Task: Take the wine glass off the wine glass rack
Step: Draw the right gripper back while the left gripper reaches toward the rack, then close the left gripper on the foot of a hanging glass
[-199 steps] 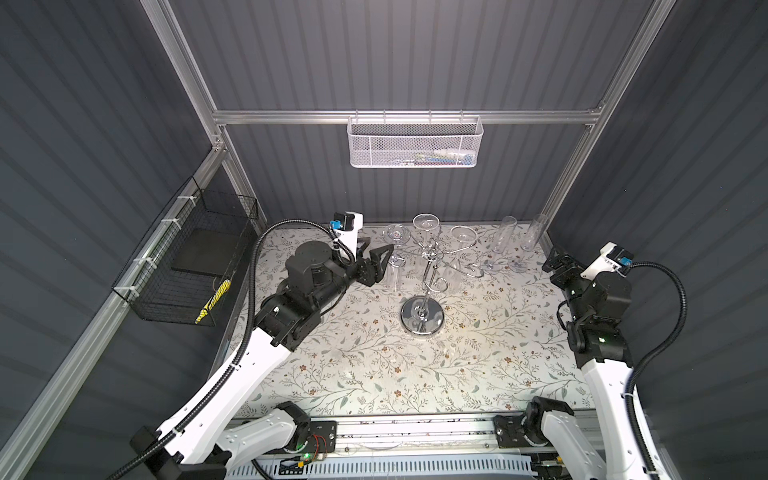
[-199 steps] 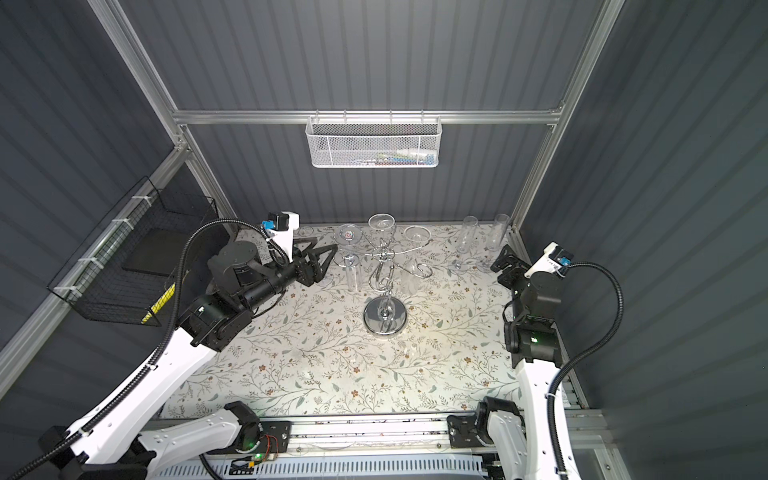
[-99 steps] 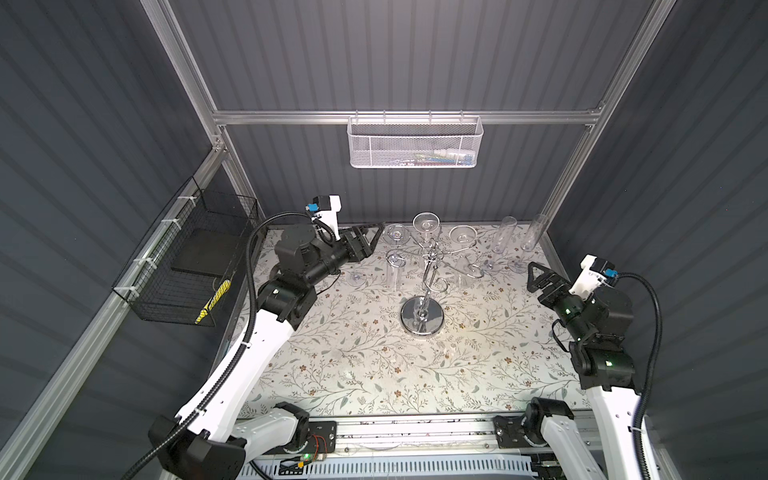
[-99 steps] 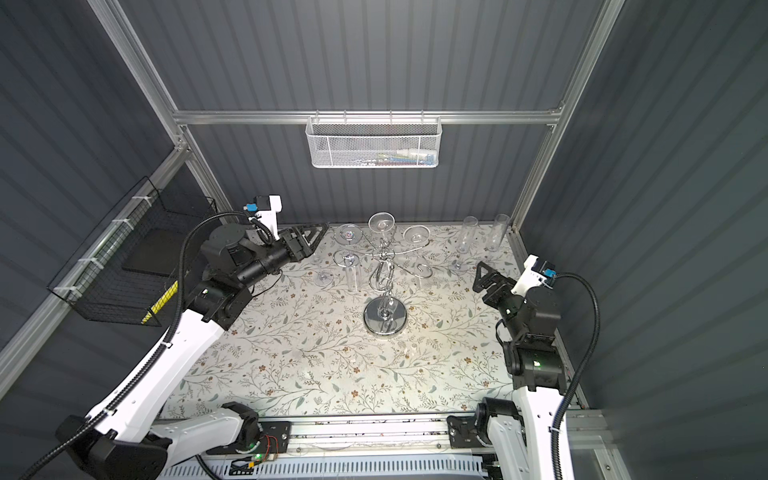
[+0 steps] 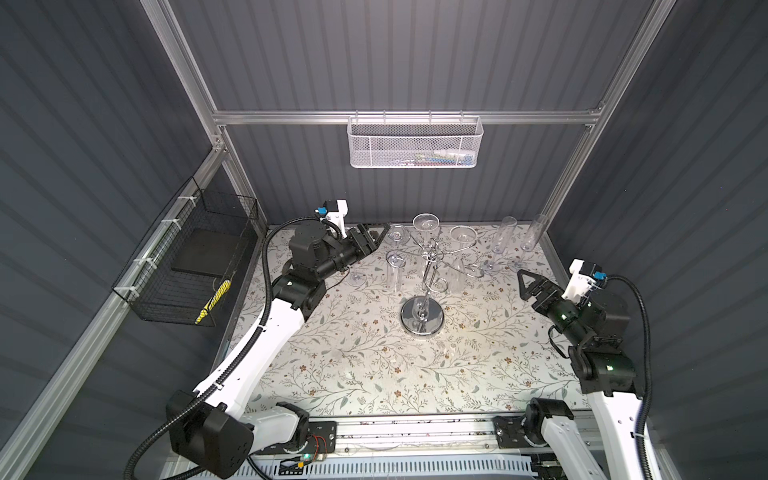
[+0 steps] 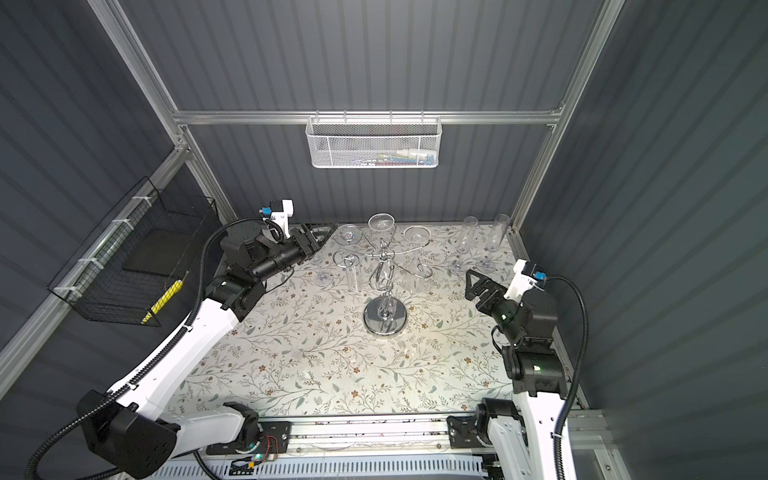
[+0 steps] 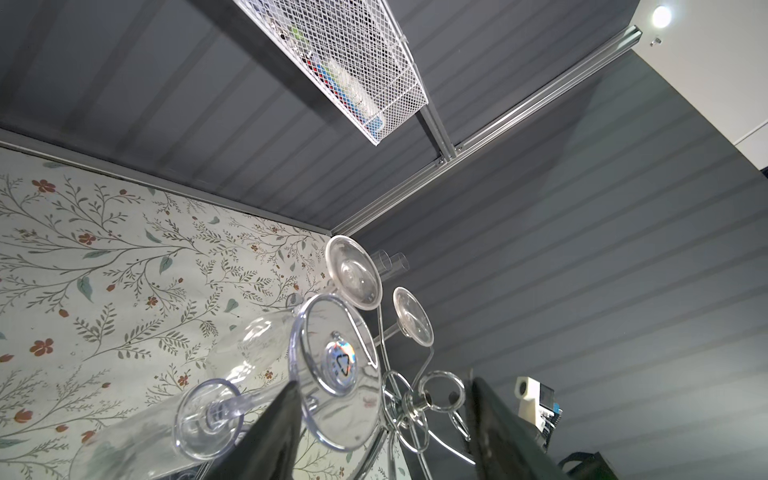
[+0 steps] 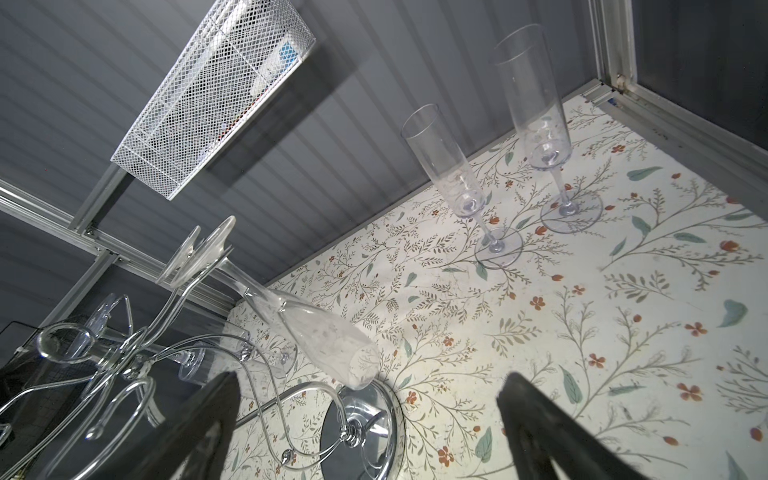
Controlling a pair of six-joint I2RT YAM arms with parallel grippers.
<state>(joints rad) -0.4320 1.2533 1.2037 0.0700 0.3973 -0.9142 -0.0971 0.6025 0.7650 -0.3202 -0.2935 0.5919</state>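
Left gripper (image 5: 380, 235) sits further back now, beside clear wine glass (image 5: 397, 235) on chrome wire rack (image 5: 409, 322); fingers (image 7: 278, 432) part-open, empty; right gripper (image 5: 525, 284) wide, empty; approach step; next, straddle stem.

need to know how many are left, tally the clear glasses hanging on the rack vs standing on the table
clear flute wine glasses hanging foot-up on the shiny chrome wire rack: 3
clear flute wine glasses standing on the floral table: 3
total: 6
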